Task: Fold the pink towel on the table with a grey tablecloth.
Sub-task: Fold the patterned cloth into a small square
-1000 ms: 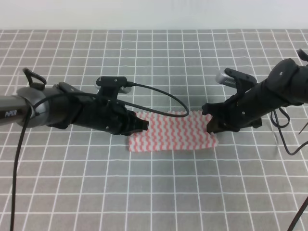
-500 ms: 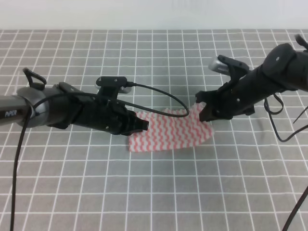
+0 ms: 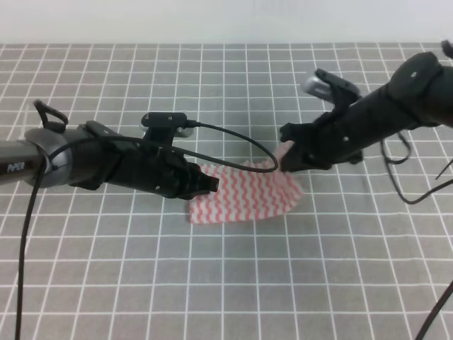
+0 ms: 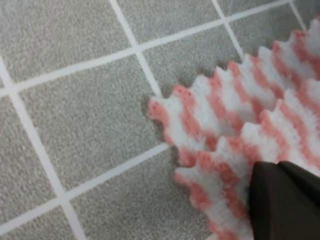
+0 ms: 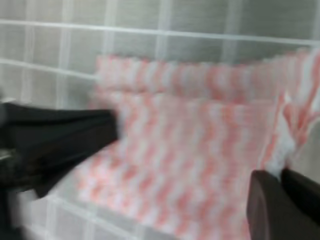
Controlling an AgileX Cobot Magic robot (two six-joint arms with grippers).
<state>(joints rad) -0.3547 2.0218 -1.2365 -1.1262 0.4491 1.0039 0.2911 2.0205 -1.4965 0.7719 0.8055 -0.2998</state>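
The pink towel (image 3: 244, 195) lies on the table with a grey tablecloth (image 3: 226, 283), near the middle. My left gripper (image 3: 211, 185) sits low at the towel's left end, shut on its edge; the left wrist view shows two zigzag-edged layers (image 4: 215, 115) running under the dark fingertips (image 4: 282, 197). My right gripper (image 3: 287, 157) is shut on the towel's right end and holds it lifted above the cloth. In the blurred right wrist view the pinched towel (image 5: 185, 150) rises from my right gripper (image 5: 280, 185), with the left gripper (image 5: 107, 131) opposite.
A black cable (image 3: 248, 145) loops from the left arm over the towel's far edge. Another cable (image 3: 407, 191) hangs from the right arm. The tablecloth ends at a white wall (image 3: 226, 21) at the back.
My right gripper has lifted the towel's right end off the table and carried it left and up, so the flat part looks shorter. The left arm has stayed put.
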